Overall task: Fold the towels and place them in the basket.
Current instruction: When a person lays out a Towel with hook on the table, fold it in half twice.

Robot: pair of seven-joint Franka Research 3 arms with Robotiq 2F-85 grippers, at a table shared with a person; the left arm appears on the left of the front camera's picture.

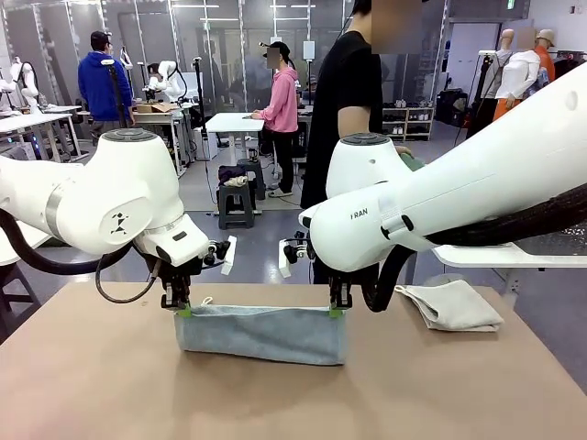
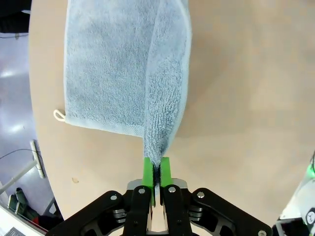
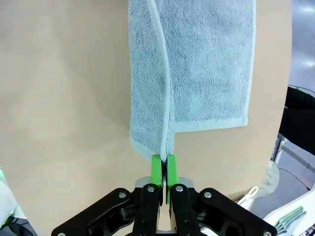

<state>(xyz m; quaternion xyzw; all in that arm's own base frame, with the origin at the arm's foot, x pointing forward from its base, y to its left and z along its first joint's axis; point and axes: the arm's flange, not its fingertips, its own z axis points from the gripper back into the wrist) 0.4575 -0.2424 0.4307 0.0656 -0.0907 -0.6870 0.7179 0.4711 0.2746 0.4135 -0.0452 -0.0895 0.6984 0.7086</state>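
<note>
Left gripper (image 1: 183,311) and right gripper (image 1: 336,311) each clamp tight on a top corner of the towel (image 1: 261,333), draped centrally on the table (image 1: 83,385). Uneven travel (one arm leading) could skew the fold or free a corner.

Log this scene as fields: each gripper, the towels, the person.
left gripper: shut on a corner of the light blue towel
right gripper: shut on its other raised corner
light blue towel: one edge lifted, rest on the table
beige-grey towel: folded, apart on the table's right
person: standing at the far side
</note>
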